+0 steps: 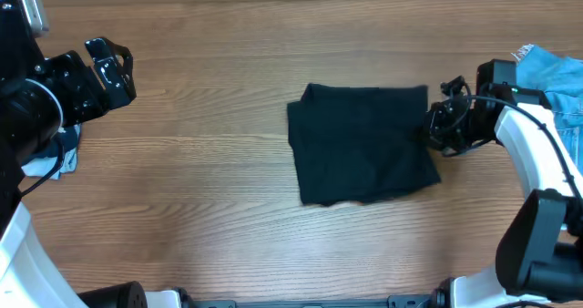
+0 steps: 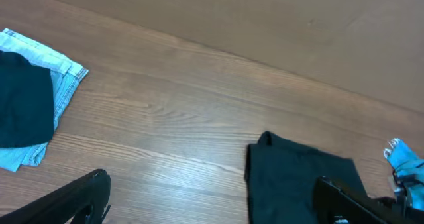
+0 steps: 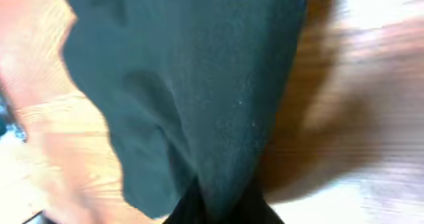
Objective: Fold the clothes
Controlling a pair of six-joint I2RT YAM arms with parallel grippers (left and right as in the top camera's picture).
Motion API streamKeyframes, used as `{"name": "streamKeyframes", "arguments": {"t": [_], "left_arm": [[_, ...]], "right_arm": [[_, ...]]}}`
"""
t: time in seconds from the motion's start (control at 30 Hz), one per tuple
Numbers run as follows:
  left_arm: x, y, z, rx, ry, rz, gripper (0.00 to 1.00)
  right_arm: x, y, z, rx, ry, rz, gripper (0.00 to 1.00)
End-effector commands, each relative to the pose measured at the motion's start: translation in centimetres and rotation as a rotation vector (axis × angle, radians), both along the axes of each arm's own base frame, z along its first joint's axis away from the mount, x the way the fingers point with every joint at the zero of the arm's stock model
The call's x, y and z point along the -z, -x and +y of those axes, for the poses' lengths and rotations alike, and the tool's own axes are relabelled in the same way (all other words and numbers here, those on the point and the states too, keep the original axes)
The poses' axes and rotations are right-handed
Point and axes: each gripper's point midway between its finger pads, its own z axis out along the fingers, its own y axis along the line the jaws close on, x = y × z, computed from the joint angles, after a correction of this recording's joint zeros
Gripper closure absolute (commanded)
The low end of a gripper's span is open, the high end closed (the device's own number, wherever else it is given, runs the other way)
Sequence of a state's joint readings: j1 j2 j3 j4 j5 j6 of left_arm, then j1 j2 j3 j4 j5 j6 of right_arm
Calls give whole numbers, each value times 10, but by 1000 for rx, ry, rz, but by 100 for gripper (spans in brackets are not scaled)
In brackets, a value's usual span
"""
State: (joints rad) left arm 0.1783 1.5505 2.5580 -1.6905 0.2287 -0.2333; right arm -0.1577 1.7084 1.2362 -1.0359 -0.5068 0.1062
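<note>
Right claw (image 1: pixel 435 126) pinching clothes (image 1: pixel 364 144) edge, left claw (image 1: pixel 111 55) spread, open table (image 1: pixel 209 162) between.

Bare bench (image 1: pixel 209 162) spans the wide gap between the left gripper (image 1: pixel 114 57) and the clothes (image 1: pixel 364 144), open to passage. The right gripper (image 1: pixel 430 130) crowds the clothes' right edge. Blue denim (image 1: pixel 556 76) lies at the far right, and pale denim (image 1: pixel 50 162) lies beneath the left arm.

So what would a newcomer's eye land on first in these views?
The black garment, folded into a rough rectangle at mid-table, with the right hand shut on its right edge. Next, the left hand hanging open far to the left, and blue denim at the right edge.
</note>
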Motion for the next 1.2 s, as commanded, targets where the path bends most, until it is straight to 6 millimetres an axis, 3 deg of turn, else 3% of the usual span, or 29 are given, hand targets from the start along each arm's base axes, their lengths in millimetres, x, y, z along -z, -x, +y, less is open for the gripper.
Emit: {"name": "streamKeyframes", "arguments": {"t": [0.0, 0.2, 0.63, 0.77, 0.87, 0.97, 1.07, 1.17], "left_arm": [[-1, 0, -2, 17, -5, -6, 0], [-1, 0, -2, 16, -5, -6, 0], [-1, 0, -2, 16, -5, -6, 0], [-1, 0, -2, 16, -5, -6, 0], [-1, 0, -2, 16, -5, -6, 0], [-1, 0, -2, 16, -5, -6, 0], [-1, 0, -2, 16, -5, -6, 0], [-1, 0, -2, 16, -5, -6, 0]], "right_arm": [[-24, -9, -11, 10, 140, -46, 96], [-24, -10, 37, -122, 204, -80, 96], [-33, -1, 170, -407, 183, -270, 96], [-22, 1, 196, -418, 162, -261, 96], [-14, 5, 202, -428, 179, -245, 96], [-14, 4, 195, -414, 217, -242, 96], [-21, 5, 179, -392, 278, -237, 96], [-37, 6, 181, -407, 287, -260, 96]]}}
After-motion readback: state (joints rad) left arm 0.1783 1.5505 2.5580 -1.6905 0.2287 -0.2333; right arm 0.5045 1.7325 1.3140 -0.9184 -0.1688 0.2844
